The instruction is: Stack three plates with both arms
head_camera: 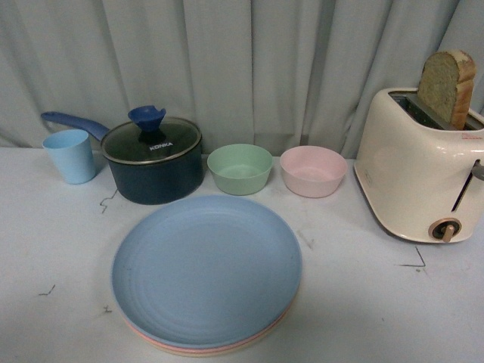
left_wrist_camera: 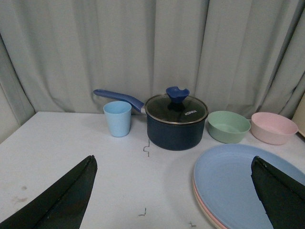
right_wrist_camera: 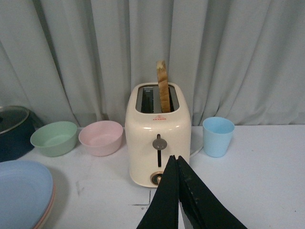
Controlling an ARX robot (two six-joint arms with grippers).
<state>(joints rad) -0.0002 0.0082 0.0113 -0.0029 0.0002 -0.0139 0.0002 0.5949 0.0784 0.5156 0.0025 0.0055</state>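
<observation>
Blue plate [head_camera: 206, 268] tops the stack. Left gripper [left_wrist_camera: 174, 191] spread, right gripper [right_wrist_camera: 178, 200] clenched, both empty; withdraw without nudging rims

Plates mostly buried, edges cropped

Under the blue plate [head_camera: 206, 268] only thin pink and cream rims [head_camera: 204, 349] peek out, and the stack's near edge stays just inside the front view. The toaster [head_camera: 418, 170] is clipped at the right there. In the right wrist view the pot [right_wrist_camera: 13, 131] is cut by the frame, and the blue plate is cut in both wrist views.
</observation>
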